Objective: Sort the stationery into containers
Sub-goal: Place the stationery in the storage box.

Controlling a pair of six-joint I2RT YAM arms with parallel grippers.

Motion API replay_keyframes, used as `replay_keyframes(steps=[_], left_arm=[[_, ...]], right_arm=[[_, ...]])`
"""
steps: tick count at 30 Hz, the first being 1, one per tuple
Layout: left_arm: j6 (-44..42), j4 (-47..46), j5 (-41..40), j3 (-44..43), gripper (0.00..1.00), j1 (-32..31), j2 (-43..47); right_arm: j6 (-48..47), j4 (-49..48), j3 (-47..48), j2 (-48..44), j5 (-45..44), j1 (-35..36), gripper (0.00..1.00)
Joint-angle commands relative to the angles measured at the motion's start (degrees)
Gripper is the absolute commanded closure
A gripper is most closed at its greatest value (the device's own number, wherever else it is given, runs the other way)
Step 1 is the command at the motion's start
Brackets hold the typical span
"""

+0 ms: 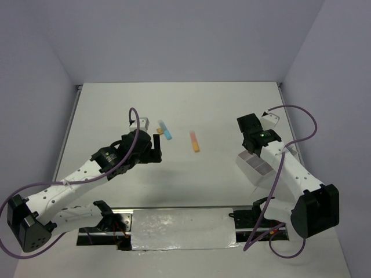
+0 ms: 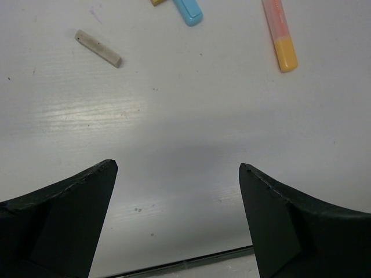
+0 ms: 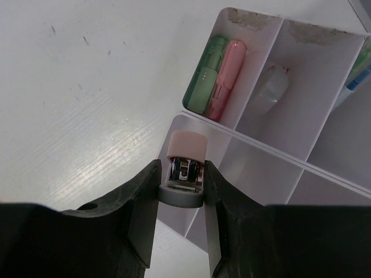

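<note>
Left gripper point(image 2: 177, 168): jaws spread wide with nothing between them, bare table point(image 2: 185, 116) underneath. Ahead of it and to its left I see a tan eraser point(image 2: 98, 48) lying flat. Straight ahead is a blue marker point(image 2: 188, 10) and ahead-right an orange marker point(image 2: 279, 35), both well clear of the fingers.

Right gripper point(image 3: 181, 179): clamped on a small pink-topped piece point(image 3: 186, 146), held over the far-left corner of the white tray point(image 3: 301, 159). Beyond its fingertips, a green marker point(image 3: 204, 87) and a pink marker point(image 3: 225, 78) lie side by side in one compartment.

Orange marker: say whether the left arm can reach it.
Probably yes: the left gripper is open and empty, and the orange marker lies ahead on the table, nothing between.
</note>
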State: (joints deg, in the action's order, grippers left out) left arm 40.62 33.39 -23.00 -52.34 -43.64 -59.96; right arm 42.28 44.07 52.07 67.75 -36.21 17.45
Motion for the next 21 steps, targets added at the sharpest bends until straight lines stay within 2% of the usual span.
replay_keyframes(steps=[1,5,13,14,17,18,19,20,21], left_arm=[[-0.9,-1.7,0.9,0.5,0.01,0.0,0.2],[-1.1,-2.0,1.4,0.7,0.01,0.0,-0.2],[-1.5,-2.4,2.5,0.9,0.01,0.0,0.5],[-1.7,-2.8,2.8,1.0,0.01,0.0,0.8],[-1.8,-3.0,3.1,1.2,0.01,0.0,1.1],[-1.8,-2.9,3.1,1.1,0.01,0.0,1.0],[-1.8,-2.9,3.0,1.1,0.01,0.0,0.9],[-1.9,-2.9,3.0,1.0,0.01,0.0,0.9],[-1.8,-2.8,3.0,1.1,0.01,0.0,0.9]], right_arm=[[1.3,-1.4,-0.8,-1.4,-0.6,-0.4,0.97],[1.0,-2.9,-1.9,-2.4,1.2,-0.4,0.89],[0.1,-2.2,-1.3,-1.3,1.1,-0.4,0.81],[0.2,-2.2,-1.3,-1.4,1.2,-0.4,0.64],[-0.4,-2.9,-1.0,-2.1,2.1,-0.3,0.58],[-0.5,-2.9,-0.8,-2.2,2.2,-0.3,0.52],[-0.8,-3.0,-0.7,-2.5,2.3,-0.3,0.51],[-0.9,-3.0,-0.5,-2.6,2.4,-0.4,0.43],[-1.5,-3.1,-0.1,-2.7,2.6,-0.4,0.42]])
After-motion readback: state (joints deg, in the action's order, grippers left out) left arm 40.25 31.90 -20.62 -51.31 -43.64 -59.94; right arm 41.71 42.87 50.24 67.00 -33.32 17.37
